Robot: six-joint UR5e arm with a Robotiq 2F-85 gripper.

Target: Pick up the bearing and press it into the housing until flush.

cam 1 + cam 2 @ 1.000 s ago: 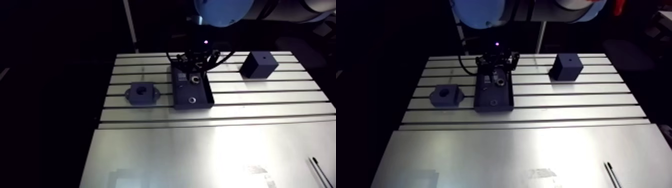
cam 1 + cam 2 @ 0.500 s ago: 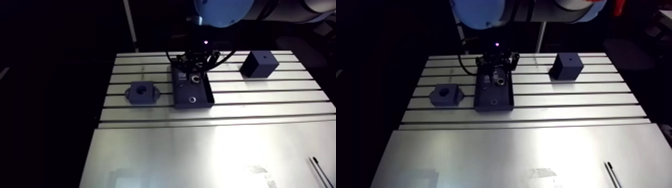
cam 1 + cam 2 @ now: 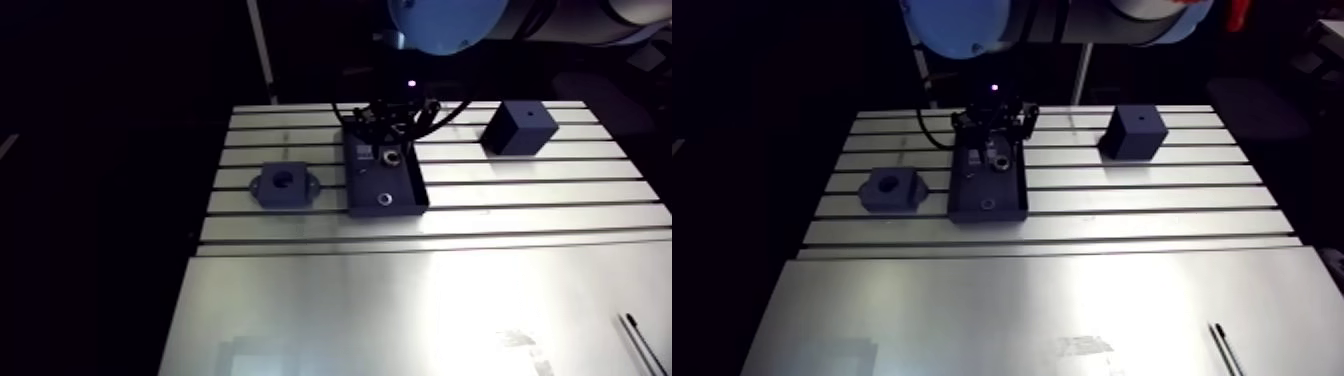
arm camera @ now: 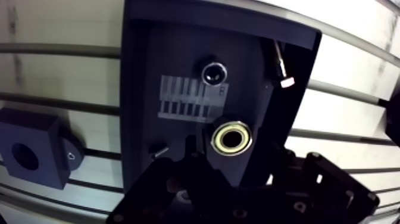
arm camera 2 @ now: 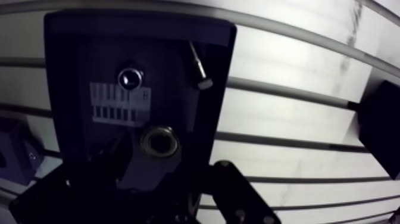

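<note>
In the wrist view the bearing [image 4: 232, 138], a shiny metal ring, lies in a dark tray [image 4: 143, 71]. My gripper [image 4: 235, 154] hangs just over it, open, with a dark finger on either side of the ring. The housing [image 4: 41, 170], a dark block with a round bore, sits on the slotted table beside the tray and away from the gripper. The arm view shows the gripper [image 3: 390, 148] above the tray's far end [image 3: 357, 190] and the housing [image 3: 272, 198] to the tray's left.
Ahead of the gripper the tray also holds a dark round part [image 4: 214, 73], a small pin [image 4: 281, 64] and a striped label [image 4: 191, 95]. A dark cube [image 3: 517, 128] stands at the back right. A thin black pen-like item [image 3: 640, 345] lies near the front right.
</note>
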